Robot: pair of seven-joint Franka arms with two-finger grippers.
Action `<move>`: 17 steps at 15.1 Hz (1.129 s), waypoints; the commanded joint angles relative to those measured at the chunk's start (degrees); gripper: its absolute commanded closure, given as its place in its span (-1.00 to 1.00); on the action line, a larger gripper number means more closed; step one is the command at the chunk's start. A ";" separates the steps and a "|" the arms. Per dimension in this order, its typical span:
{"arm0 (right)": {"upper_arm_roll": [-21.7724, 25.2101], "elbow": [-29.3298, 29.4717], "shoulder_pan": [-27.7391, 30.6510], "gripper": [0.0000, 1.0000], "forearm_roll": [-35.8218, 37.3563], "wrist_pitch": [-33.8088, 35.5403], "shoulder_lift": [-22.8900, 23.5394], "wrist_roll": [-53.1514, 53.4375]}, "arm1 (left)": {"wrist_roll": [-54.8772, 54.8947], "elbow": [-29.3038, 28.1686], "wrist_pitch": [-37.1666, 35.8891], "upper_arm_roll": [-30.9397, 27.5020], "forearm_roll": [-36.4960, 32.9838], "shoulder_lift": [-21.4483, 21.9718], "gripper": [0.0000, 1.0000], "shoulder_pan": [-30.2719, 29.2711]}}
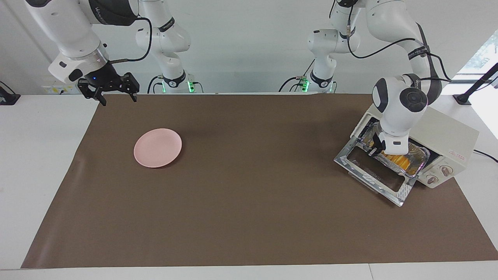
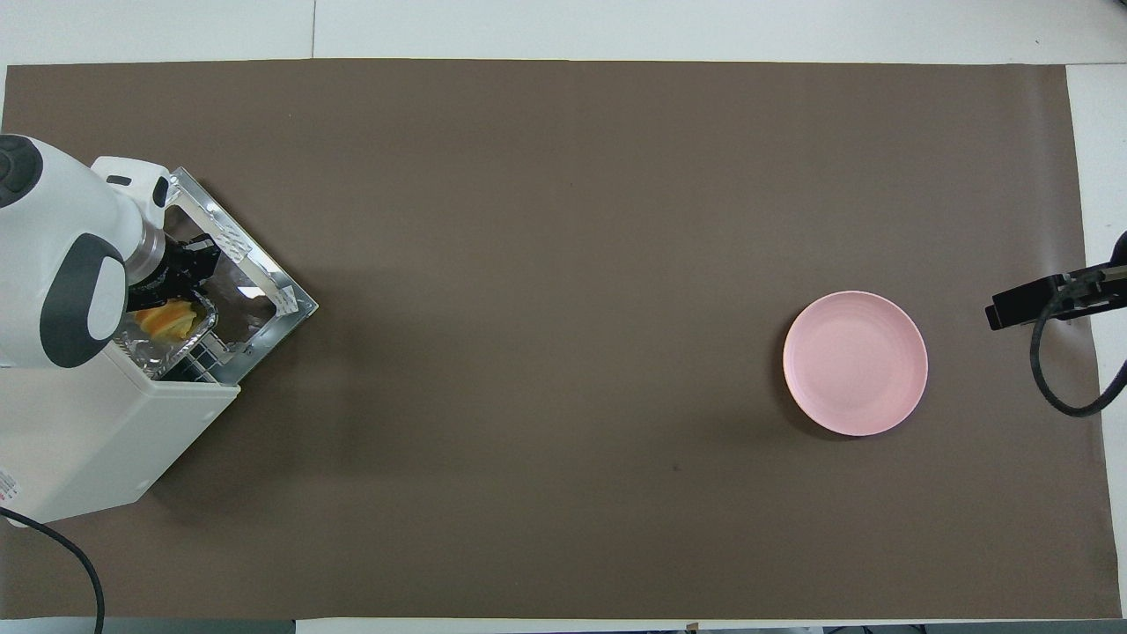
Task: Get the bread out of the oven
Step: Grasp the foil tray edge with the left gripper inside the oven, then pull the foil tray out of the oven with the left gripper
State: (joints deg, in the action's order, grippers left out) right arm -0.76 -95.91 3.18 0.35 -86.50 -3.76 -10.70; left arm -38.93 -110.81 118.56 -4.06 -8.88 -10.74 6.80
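The cream-white oven (image 1: 447, 134) (image 2: 88, 440) stands at the left arm's end of the table with its glass door (image 1: 373, 175) (image 2: 264, 282) dropped open. A crinkled foil tray (image 1: 419, 162) (image 2: 201, 330) pokes out of the oven mouth over the door. In it lies the yellow-orange bread (image 1: 397, 159) (image 2: 167, 319), partly hidden by the arm's wrist. My left gripper (image 1: 375, 151) (image 2: 189, 273) is down at the tray's end nearer the robots, shut on its rim. My right gripper (image 1: 118, 100) (image 2: 1030, 304) waits open, up over the middle of the mat's edge at its own end.
A round pink plate (image 1: 157, 147) (image 2: 855, 363) lies on the brown mat (image 1: 249, 202) toward the right arm's end. The oven's power cable (image 2: 62, 555) trails off the table edge beside the oven.
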 commanded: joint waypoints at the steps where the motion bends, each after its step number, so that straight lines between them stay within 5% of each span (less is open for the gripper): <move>1: -0.21 -0.86 0.33 -1.00 0.00 -0.16 -0.81 -0.72 | -0.18 3.91 0.44 0.02 -1.14 -1.11 1.00 5.21; 7: -0.21 -0.86 0.60 -1.00 0.00 -0.16 -0.81 -0.72 | -0.18 22.55 -4.91 0.02 5.45 -11.31 1.00 22.43; 11: -0.12 -0.86 0.69 -1.00 0.00 -0.16 -0.81 -0.63 | -0.26 22.83 -3.78 -0.16 5.01 -16.58 1.00 35.71; 17: -0.03 -0.86 0.86 -1.00 0.00 -0.24 -0.72 -1.07 | -0.26 18.88 -1.31 0.10 5.02 -16.41 1.00 40.22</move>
State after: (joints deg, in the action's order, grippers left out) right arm -0.53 -95.91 3.34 0.35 -86.50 -3.76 -10.70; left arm -40.24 -90.47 116.36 -2.94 -4.04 -28.32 46.57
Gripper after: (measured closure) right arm 0.000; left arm 0.987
